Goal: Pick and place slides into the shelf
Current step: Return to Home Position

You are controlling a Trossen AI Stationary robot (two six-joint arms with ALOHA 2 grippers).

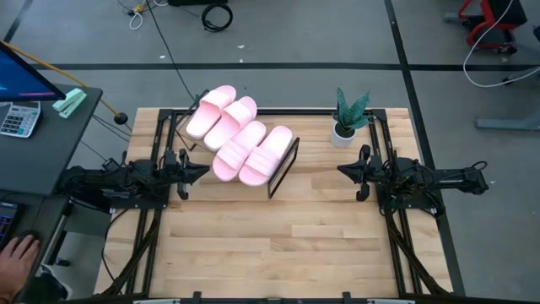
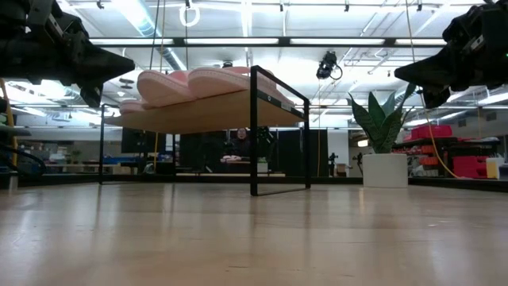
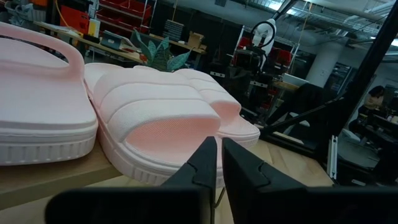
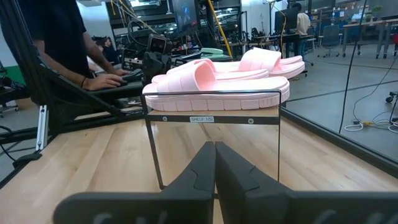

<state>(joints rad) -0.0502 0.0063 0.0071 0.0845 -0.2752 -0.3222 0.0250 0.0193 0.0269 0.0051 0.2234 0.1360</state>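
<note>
low view: the shelf (image 2: 222, 115) stands left of centre on the tabletop (image 2: 254, 238). its plank is raised on thin black wire ends, with open space beneath. the slides (image 2: 190, 83) lie on top of the plank. only two or three humps can be told apart here, because they overlap. the left gripper (image 2: 127, 65) hangs high at the left edge and the right gripper (image 2: 401, 77) high at the right edge. the left one is close to the slides, the right one well apart from the shelf, their arms cut off by the picture's border. a potted plant (image 2: 382, 151) stands farther back, between the shelf and the right gripper.

high view: four slides sit side by side in a row running diagonally from the far left toward the middle, along the shelf's long axis. each slide's own long axis lies across that row. they cover the plank almost wholly, so little but the near wire end shows. a wide stretch of boards lies open between the two grippers and on toward the near edge.

left wrist view: the fingers (image 3: 202, 162) nearly meet, only a slit between them, holding nothing. a slide lies just ahead, its strap opening facing the camera.

right wrist view: the fingers (image 4: 199, 165) are pressed together and empty, aimed at the shelf's wire end with slides above it. a person (image 4: 59, 37) stands beyond the table, head cut off.
</note>
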